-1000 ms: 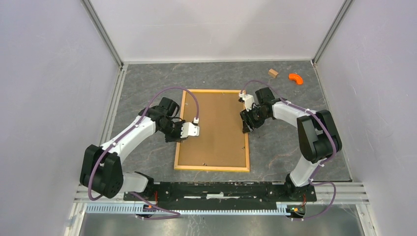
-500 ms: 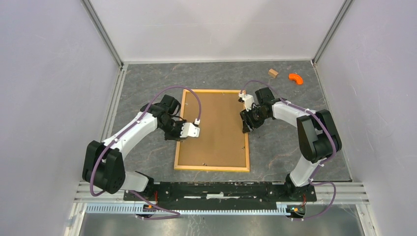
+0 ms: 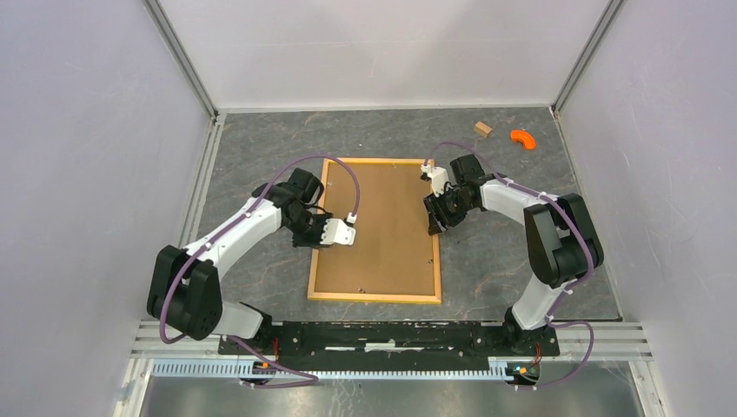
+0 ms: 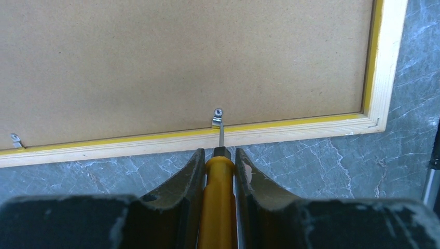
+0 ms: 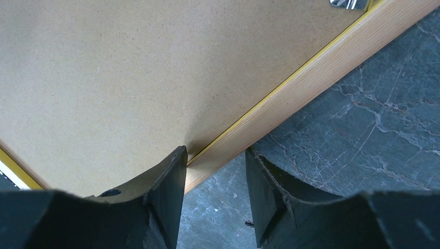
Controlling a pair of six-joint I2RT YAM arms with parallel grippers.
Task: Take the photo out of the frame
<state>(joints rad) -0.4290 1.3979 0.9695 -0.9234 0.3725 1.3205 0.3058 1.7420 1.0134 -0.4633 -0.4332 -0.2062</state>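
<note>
Barely started — frame (image 3: 375, 297) face-down, backing (image 3: 382, 230) still in; left fingers (image 4: 190, 176) pinch a screwdriver (image 4: 218, 207) at a clip (image 4: 218, 117), right fingers (image 5: 167, 187) half-open around the frame's edge.

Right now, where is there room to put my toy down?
Bare table runs between the frame and the back wall; another patch sits between frame and right arm. Crowded: far right corner, with block and orange piece, and under the left arm.

Wooden block (image 3: 482, 129) and orange curved piece (image 3: 521, 137) lie on the grey table (image 3: 261, 148)
</note>
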